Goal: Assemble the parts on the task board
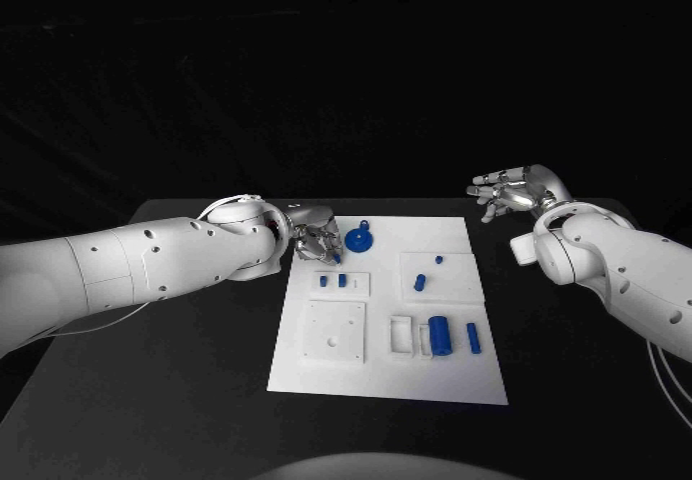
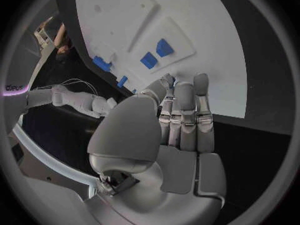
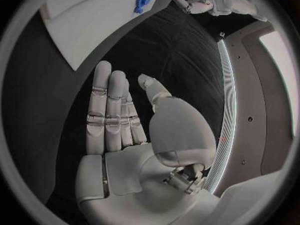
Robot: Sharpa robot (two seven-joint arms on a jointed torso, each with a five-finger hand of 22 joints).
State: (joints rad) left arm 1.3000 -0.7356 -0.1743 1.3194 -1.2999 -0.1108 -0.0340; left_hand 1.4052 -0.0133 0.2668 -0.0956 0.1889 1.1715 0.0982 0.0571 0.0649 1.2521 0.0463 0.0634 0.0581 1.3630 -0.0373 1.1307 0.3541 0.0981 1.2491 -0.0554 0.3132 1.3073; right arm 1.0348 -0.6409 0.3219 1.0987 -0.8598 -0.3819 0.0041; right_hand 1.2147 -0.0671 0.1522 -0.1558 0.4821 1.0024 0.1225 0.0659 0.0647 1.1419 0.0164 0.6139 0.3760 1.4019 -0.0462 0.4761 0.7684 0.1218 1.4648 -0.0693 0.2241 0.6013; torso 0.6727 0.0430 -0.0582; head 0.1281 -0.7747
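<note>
Though some blue parts sit on the task board, you have most left. Left hand gripping a small blue part by the round part; right hand spread, holding nothing.

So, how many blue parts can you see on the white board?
7: a round part at the far edge, two small ones, two at middle right, two cylinders nearest. Left hand may hide more.
</note>
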